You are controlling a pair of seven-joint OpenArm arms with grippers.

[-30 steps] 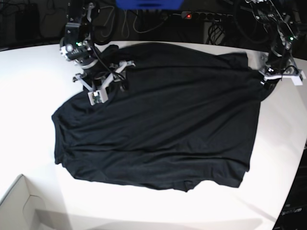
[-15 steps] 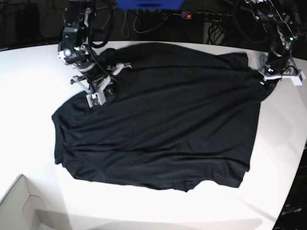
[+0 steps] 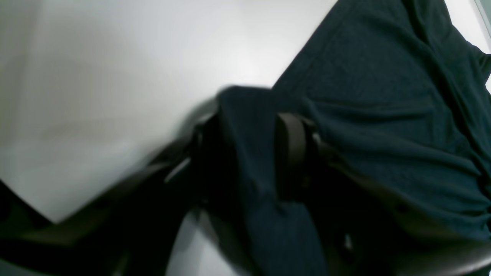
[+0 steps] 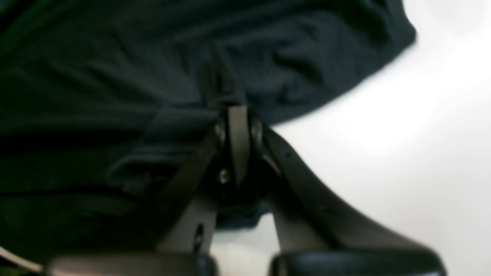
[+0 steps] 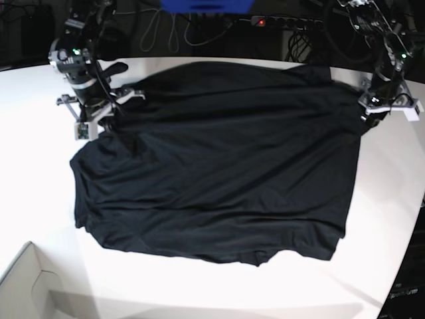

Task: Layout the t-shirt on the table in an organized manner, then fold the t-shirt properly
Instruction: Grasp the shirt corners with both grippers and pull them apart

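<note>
Black t-shirt point(image 5: 219, 159) spread over the white counter point(image 5: 40, 219). Right gripper point(image 4: 238, 115), far left, jaws clenched on a fold of cloth; left gripper point(image 3: 249, 149), far right, part open at the shirt's bunched corner

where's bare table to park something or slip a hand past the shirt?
Free table left of the t-shirt, plus the near strip from the box corner rightward. Crowded: far corners, where right gripper pinches fabric and left gripper stands part open.
</note>
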